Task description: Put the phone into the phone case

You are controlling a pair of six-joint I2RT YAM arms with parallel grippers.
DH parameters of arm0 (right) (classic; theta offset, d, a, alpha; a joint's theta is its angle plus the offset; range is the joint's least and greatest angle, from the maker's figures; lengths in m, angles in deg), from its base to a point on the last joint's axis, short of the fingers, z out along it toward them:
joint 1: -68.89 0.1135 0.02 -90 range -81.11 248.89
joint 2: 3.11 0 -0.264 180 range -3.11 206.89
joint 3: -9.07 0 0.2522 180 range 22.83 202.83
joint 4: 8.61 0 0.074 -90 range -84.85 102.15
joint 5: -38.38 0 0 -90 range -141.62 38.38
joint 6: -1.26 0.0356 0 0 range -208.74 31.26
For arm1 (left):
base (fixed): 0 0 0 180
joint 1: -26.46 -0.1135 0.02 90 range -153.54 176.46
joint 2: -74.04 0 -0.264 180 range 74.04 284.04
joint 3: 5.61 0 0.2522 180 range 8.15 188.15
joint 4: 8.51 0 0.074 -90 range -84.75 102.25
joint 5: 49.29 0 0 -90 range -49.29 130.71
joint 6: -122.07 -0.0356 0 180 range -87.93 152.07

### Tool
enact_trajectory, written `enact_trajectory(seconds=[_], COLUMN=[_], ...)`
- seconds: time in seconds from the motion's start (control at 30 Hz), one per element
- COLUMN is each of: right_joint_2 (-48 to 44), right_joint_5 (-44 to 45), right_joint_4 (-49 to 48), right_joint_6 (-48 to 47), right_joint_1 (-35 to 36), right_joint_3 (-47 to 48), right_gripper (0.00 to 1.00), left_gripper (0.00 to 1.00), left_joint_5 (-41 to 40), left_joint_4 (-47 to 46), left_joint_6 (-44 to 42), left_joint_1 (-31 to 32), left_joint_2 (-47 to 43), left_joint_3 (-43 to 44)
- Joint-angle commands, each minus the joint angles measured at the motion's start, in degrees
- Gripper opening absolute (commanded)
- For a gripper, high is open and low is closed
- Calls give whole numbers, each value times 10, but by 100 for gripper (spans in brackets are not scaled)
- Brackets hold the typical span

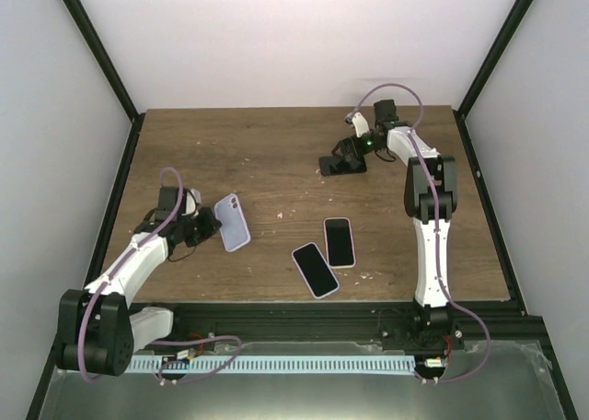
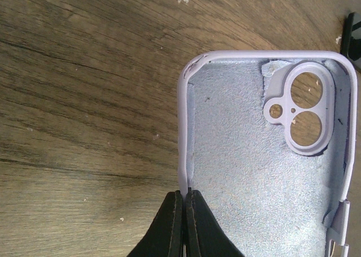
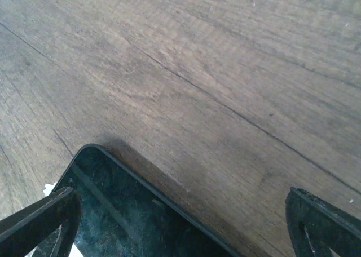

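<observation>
Top view: L pincer (image 1: pixel 212 225) at the lilac phone case (image 1: pixel 232 222), left-centre of desk (image 1: pixel 276 144). Two phones (image 1: pixel 315 270) lie just beside each other mid-desk. R pincer (image 1: pixel 342 157) is at the far side.

L wrist: pincer (image 2: pixel 184 212) is pinched tight on the case's (image 2: pixel 254 172) side rim; the case is held inside up.

R wrist: pincer (image 3: pixel 180 223) is spread wide w/ nothing held. A dark slab (image 3: pixel 130 212) lies between the fingers, prob. a phone, but only its corner shows.

The left gripper (image 1: pixel 210 223) meets the left edge of the lilac phone case (image 1: pixel 233 222), which is held up over the wooden table (image 1: pixel 276 153). To its right, a pink-rimmed phone (image 1: pixel 339 242) and a pale-rimmed phone (image 1: pixel 315 270) lie close together, screens up. The right gripper (image 1: pixel 342 160) sits low at the far side, well apart from them.
</observation>
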Motion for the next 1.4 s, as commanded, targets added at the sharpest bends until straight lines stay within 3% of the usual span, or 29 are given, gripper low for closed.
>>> enact_trajectory(seconds=[0.0,0.53,0.9,1.07,1.37], right_joint_2=[5,-40,-132,-151,-154], right_joint_5=[-17,-19,-18,38,192], right_joint_4=[37,64,36,20,-54], right_joint_6=[-5,2,40,54,75], right_joint_1=[-3,-2,9,31,81], right_joint_3=[12,-74,-206,-227,-237], right_gripper=[100,96,82,80,89], left_gripper=[0,0,0,0,0], left_joint_5=[9,15,24,37,44], left_joint_4=[-5,-7,-43,-71,-113], left_joint_6=[1,3,18,23,38], left_joint_1=[2,2,2,3,32], left_joint_2=[-13,-43,-30,4,74], left_joint_3=[1,-15,-29,-23,-20])
